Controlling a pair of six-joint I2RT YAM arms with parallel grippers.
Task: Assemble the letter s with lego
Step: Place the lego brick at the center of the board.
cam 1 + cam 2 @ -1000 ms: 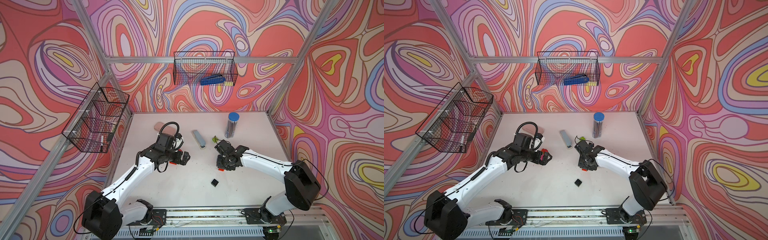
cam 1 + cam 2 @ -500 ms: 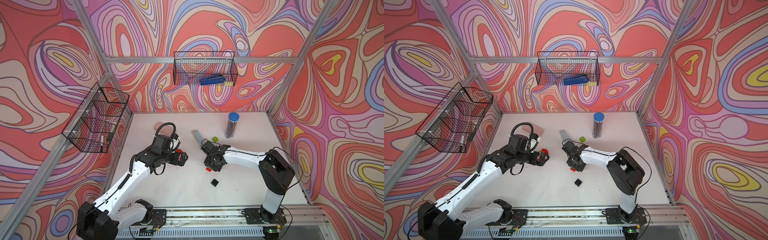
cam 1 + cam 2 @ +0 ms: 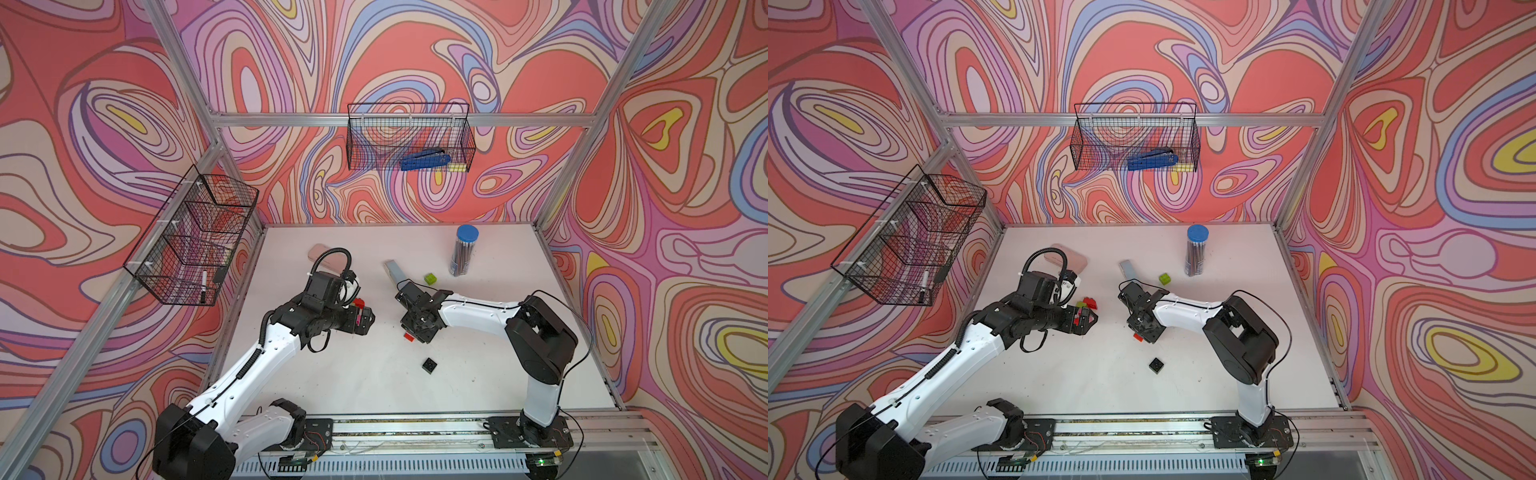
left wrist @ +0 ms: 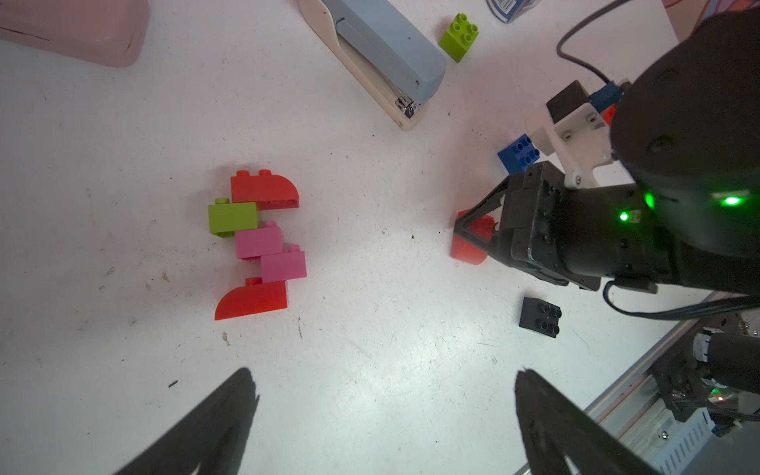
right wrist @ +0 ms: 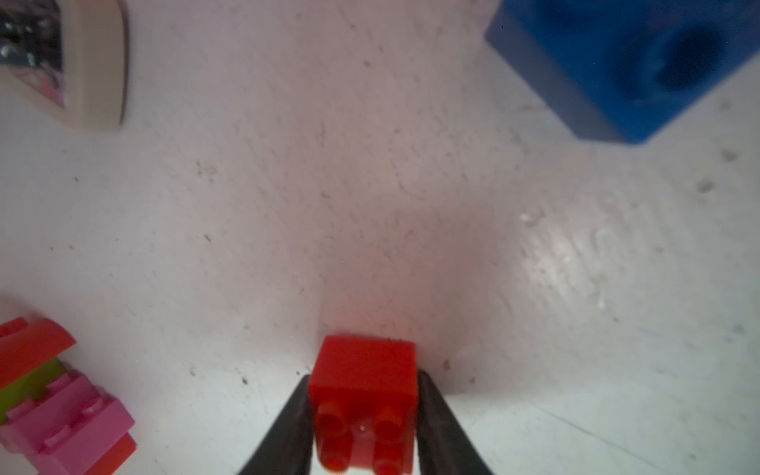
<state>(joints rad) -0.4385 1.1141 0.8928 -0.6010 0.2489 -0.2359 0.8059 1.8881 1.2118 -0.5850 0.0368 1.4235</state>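
The scuffed white table (image 3: pixel 478 374) bears a pink case (image 3: pixel 1069 258), a grey-blue stapler (image 4: pixel 382 53) and an upright pencil tube (image 3: pixel 461 257). Single pieces rest apart — lime green brick (image 4: pixel 458 36), blue brick (image 4: pixel 519 153), black brick (image 4: pixel 539 316), red brick (image 5: pixel 364 366) — and a joined brick chain (image 4: pixel 257 242) of red, green and pink lies flat.

Left arm (image 3: pixel 249 365) and right arm (image 3: pixel 478 316): white link shells between black joint housings, each on a black base mounted on an aluminium rail (image 3: pixel 415 428). Left gripper (image 4: pixel 384 372) and right gripper (image 5: pixel 364 382) end in black tapered fingers (image 4: pixel 222 423). Behind the right gripper, a black motor block (image 4: pixel 575 238) shows green lights, and a white screwed bracket (image 4: pixel 575 135) carries a black camera. Black cables loop behind both grippers; ribbed conduit lines the left arm.
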